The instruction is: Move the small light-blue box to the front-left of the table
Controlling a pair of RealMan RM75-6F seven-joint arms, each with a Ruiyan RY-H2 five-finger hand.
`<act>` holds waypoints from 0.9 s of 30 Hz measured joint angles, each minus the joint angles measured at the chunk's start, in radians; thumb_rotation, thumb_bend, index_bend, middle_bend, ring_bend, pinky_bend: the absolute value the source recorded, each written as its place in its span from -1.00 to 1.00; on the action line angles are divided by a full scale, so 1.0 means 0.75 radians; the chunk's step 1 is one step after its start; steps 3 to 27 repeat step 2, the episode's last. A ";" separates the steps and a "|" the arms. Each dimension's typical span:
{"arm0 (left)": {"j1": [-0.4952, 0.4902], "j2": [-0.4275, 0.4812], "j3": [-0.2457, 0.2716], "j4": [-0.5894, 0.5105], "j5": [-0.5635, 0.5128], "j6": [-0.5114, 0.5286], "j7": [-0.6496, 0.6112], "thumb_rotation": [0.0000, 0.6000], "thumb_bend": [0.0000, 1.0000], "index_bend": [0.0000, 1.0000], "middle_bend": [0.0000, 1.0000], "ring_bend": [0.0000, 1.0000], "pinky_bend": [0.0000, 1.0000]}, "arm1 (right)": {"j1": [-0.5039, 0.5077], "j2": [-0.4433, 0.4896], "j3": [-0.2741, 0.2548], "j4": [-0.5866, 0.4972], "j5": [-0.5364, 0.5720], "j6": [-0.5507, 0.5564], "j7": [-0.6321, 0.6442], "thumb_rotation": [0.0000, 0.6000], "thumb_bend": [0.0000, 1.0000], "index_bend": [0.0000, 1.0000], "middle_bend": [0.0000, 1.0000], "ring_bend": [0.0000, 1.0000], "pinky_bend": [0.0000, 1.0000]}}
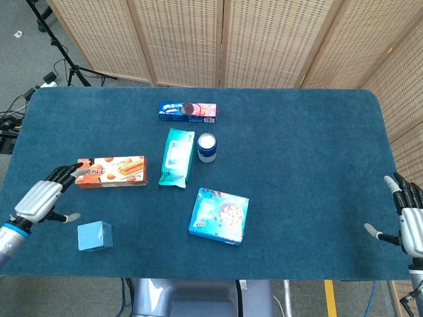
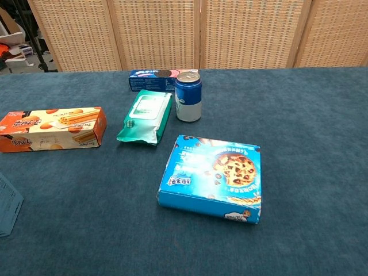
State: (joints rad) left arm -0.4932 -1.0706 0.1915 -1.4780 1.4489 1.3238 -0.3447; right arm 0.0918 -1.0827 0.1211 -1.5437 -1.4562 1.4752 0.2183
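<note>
The small light-blue box [image 1: 94, 235] stands by itself on the blue table near the front-left corner; the chest view catches only its edge [image 2: 8, 204] at the left border. My left hand [image 1: 45, 198] hovers to the left of the box, clear of it, fingers spread and holding nothing. My right hand [image 1: 410, 219] hangs at the table's right edge with fingers apart and empty. Neither hand appears in the chest view.
An orange biscuit box [image 1: 111, 171] lies just behind the left hand. A teal wipes pack [image 1: 176, 157], a blue can [image 1: 206, 146], an Oreo pack [image 1: 188, 111] and a blue cookie box [image 1: 219, 216] occupy the table's middle.
</note>
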 measured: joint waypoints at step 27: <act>0.079 -0.046 -0.048 -0.003 -0.054 0.118 0.115 1.00 -0.68 -1.00 -1.00 -1.00 -1.00 | -0.001 0.000 0.000 0.000 -0.003 0.004 0.002 1.00 -1.00 -1.00 -1.00 -1.00 -1.00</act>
